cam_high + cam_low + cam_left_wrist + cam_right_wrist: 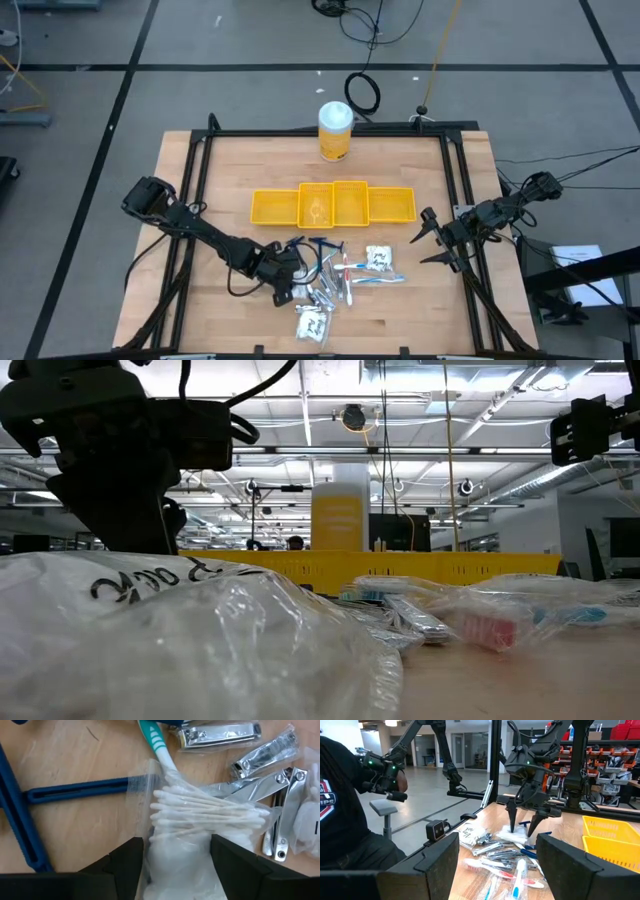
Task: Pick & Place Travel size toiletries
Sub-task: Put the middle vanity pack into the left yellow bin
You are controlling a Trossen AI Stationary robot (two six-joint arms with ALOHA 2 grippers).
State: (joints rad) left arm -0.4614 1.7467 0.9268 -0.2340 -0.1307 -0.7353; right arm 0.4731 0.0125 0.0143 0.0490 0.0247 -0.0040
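We see a clear bag of cotton swabs (200, 815) lying on the table (200, 170), in the pile of toiletries (340, 275) just in front of the row of yellow bins (333, 204). Shiny nail clippers (220, 735) and a blue razor (75, 790) lie beside the bag. Our left claw (177, 865) is half open, one finger (125, 860) on each side of the bag, not squeezing it. Our right claw (430, 240) waits to the right of the bins, open and holding nothing. A yellow can (335, 130) stands behind the bins.
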